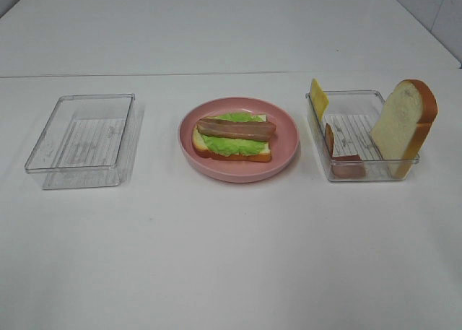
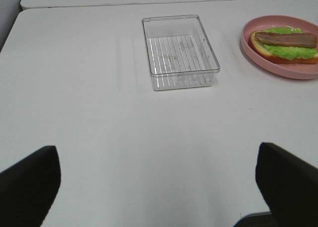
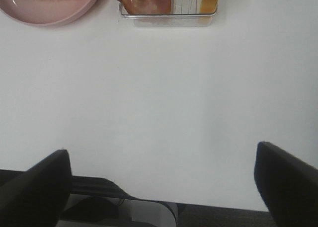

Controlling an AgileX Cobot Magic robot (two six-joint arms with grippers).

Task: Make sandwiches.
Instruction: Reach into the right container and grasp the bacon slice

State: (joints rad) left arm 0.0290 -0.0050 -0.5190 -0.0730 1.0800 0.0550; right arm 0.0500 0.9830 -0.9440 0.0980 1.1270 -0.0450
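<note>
MID-BUILD. Fills the whole shot: white table point(image 1: 231, 258), bare along the near edge. Well above it and pulled back, left gripper point(image 2: 156, 152) and right gripper point(image 3: 161, 150), fingers spread wide on both w/ nothing between. Missing from the high cam altogether, so no reading the arm pose.

Next in size, two clear trays flanking the centre: left tray point(image 1: 86, 139) empty, right tray point(image 1: 355, 128) stocked w/ the remaining parts, handy to the right arm. Between them, round pink plate point(image 1: 287, 146) as assembly spot.

On the plate, the sandwich point(image 1: 234, 136), approx. half done: bread base point(image 1: 204, 148), ruffled lettuce point(image 1: 231, 146), one bacon strip point(image 1: 237, 128) laid across the top. No cheese seen on it, no lid yet.

In the right tray: 2nd bread slice point(image 1: 403, 124) stood on edge against the right-hand wall, prob. for an easy side pinch. Spare bacon point(image 1: 345, 160) slumped at the near-left corner, smeared by the plastic wall. Yellow cheese slice point(image 1: 318, 97) poking up at the far-left corner — inside or just outside the rim, can't tell.

Right wrist cam clips plate and tray at frame edge; cheese out of that shot.
</note>
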